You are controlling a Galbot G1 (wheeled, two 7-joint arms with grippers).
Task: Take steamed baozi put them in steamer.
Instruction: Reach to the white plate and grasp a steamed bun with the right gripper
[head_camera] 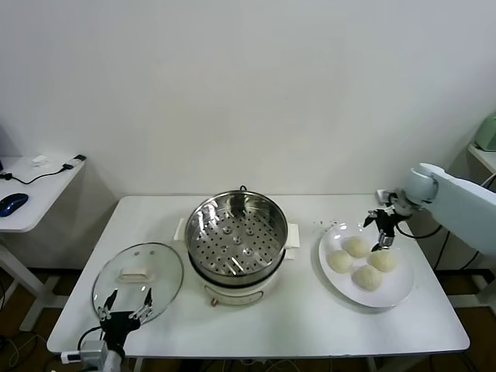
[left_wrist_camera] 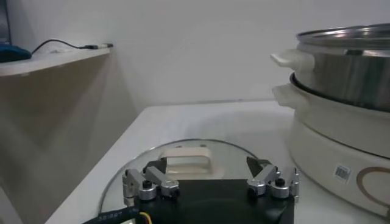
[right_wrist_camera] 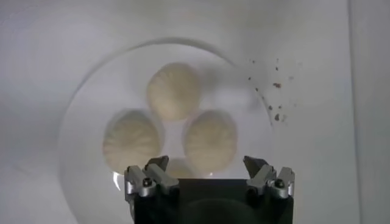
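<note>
The right arm [head_camera: 461,200] is a smooth, pale grey-white casing with a rounded joint housing near the wrist. The right gripper [head_camera: 384,230] is black, with small silvery fittings and a dark cable trailing beside it. Its wrist view shows a black block body and two metallic grey fingers [right_wrist_camera: 149,180] fastened with black round-headed screws. The left gripper [left_wrist_camera: 210,182] has the same build, with thin red and yellow wires at its base.
</note>
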